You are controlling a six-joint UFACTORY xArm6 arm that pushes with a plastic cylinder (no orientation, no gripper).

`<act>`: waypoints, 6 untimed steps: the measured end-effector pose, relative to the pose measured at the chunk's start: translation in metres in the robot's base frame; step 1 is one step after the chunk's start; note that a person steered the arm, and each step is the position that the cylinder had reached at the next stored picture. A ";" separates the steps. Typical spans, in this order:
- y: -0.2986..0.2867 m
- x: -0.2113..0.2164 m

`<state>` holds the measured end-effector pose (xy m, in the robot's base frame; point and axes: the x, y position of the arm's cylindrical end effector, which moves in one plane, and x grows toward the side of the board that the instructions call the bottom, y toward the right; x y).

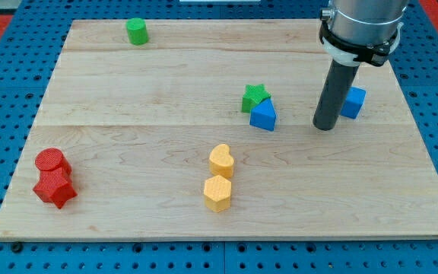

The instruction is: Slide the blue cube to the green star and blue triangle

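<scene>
The blue cube [353, 102] sits at the view's right, partly hidden behind my rod. My tip [324, 127] rests on the board just to the cube's left and slightly below it. The green star [255, 97] and the blue triangle [263, 116] touch each other near the middle of the board, to the left of my tip. My tip stands between the cube and that pair.
A green cylinder [137, 31] is at the top left. A yellow heart [221, 160] and a yellow hexagon [217, 192] sit at the bottom middle. A red cylinder [52, 161] and a red star [55, 188] sit at the bottom left. The wooden board [128, 91] lies on a blue pegboard.
</scene>
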<state>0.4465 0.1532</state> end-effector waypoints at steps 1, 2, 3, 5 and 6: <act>0.000 0.000; -0.001 0.000; 0.005 0.001; 0.123 -0.003; 0.124 -0.028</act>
<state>0.4186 0.2771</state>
